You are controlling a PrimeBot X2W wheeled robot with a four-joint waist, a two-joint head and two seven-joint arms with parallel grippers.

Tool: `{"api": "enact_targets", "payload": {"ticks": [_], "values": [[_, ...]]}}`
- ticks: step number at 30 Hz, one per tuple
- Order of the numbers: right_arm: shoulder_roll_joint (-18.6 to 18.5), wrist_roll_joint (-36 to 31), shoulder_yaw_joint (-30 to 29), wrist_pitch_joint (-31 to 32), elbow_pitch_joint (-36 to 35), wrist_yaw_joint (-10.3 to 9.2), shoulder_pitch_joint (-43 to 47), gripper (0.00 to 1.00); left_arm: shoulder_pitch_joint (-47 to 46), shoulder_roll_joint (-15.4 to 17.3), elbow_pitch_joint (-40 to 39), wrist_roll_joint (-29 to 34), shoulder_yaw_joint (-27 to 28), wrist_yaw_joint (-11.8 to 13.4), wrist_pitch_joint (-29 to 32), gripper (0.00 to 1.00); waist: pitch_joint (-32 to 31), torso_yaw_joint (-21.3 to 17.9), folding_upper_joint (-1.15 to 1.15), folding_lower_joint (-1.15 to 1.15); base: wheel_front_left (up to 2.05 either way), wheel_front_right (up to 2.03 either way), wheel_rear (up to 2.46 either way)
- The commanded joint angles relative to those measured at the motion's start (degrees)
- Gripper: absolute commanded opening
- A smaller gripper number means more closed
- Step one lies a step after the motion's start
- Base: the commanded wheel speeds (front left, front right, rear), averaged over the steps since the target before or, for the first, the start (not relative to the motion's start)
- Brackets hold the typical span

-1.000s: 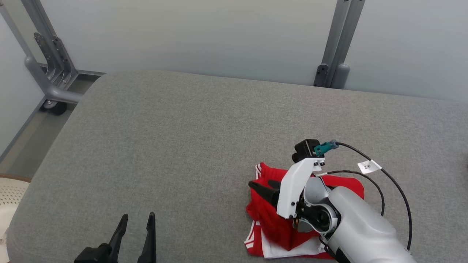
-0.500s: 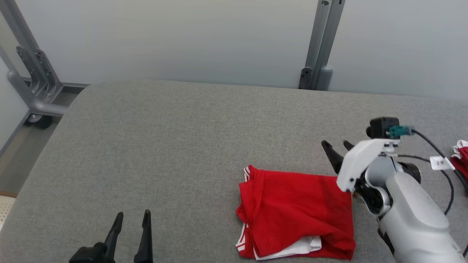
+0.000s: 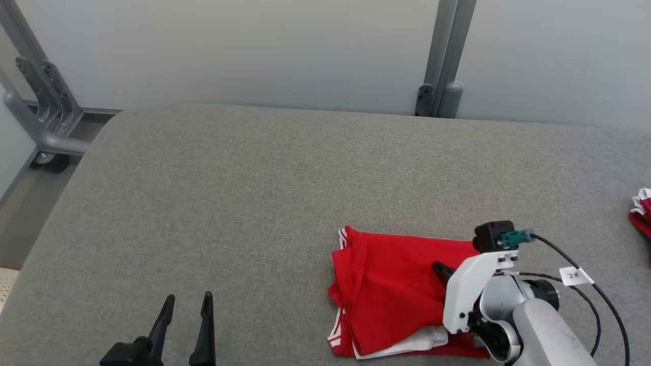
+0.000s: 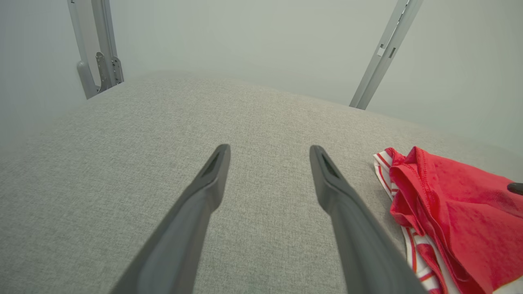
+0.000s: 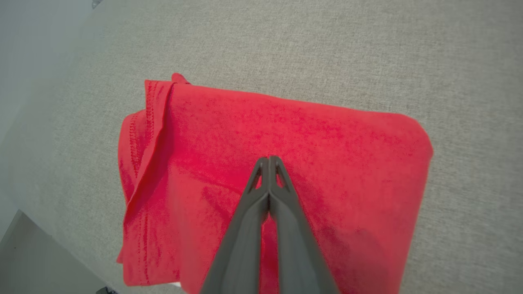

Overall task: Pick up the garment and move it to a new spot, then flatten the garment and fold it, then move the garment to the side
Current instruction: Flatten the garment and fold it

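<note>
- Head view: the red garment (image 3: 391, 290) lies on the grey padded table (image 3: 254, 178), right of centre and close to the near edge, gathered into a compact, roughly rectangular stack.
- White, red-striped layers peek out along its left and near edges, and one red hem stands a little raised at the left side, so the stack is tidy but not perfectly square.
- Right gripper (image 5: 269, 159): its two dark fingers are pressed together with no cloth between them. The tips are over the middle of the red top layer. Whether they actually rest on the fabric cannot be told.
- Left gripper (image 4: 269, 150): its fingers are spread wide and hold nothing. It hovers over bare table well to the left of the garment.
- A second bit of red-and-white cloth (image 3: 641, 211) shows at the far right edge of the table, well apart from the stack.
- Progress, as a judgement: the pick-up, repositioning, flattening and folding look done, since the garment already lies flat in several layers.
- What seems left is the last step, moving the folded stack to the side. The pressed-together right fingers over the cloth suggest either a final smoothing press or the start of a push.
- Risk, as a judgement: sliding it by the top layer alone could drag that layer off the white ones beneath and undo the fold.
</note>
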Motion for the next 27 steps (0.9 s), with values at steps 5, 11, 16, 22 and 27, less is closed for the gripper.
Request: {"api": "enact_targets", "payload": {"ticks": [5, 11, 16, 22, 27], "values": [[-0.03, 3.72, 4.04, 0.22, 3.01, 0.01, -3.85, 0.0, -1.52, -0.24, 0.86, 0.38, -0.77, -0.33, 0.01, 1.0, 0.59, 2.21, 0.0, 0.0, 0.0, 0.0, 0.0], [-0.01, 7.34, 7.36, -0.28, 9.84, 0.01, -8.48, 0.0, -1.87, -0.4, 1.51, 0.4, -1.5, -0.48, 0.01, 1.0, 0.46, 4.89, 0.0, 0.0, 0.0, 0.0, 0.0], [-0.02, 9.69, 9.34, -1.24, 15.41, 0.01, -12.48, 0.0, -1.43, -0.34, 2.09, 0.18, -1.81, -0.55, 0.01, 1.0, 0.01, 6.99, 0.0, 0.0, 0.0, 0.0, 0.0], [-0.02, 11.98, 10.58, -2.79, 21.6, 0.01, -17.06, 0.0, -1.08, -0.48, 2.55, 0.17, -2.47, -0.76, 0.01, 1.0, -0.38, 9.08, 0.0, 0.0, 0.0, 0.0, 0.0], [-0.01, 13.96, 11.36, -4.68, 26.92, 0.01, -20.45, 0.0, -0.95, -0.61, 2.78, 0.11, -3.43, -0.87, 0.01, 1.0, -0.36, 10.99, 0.0, 0.0, 0.0, 0.0, 0.0]]}}
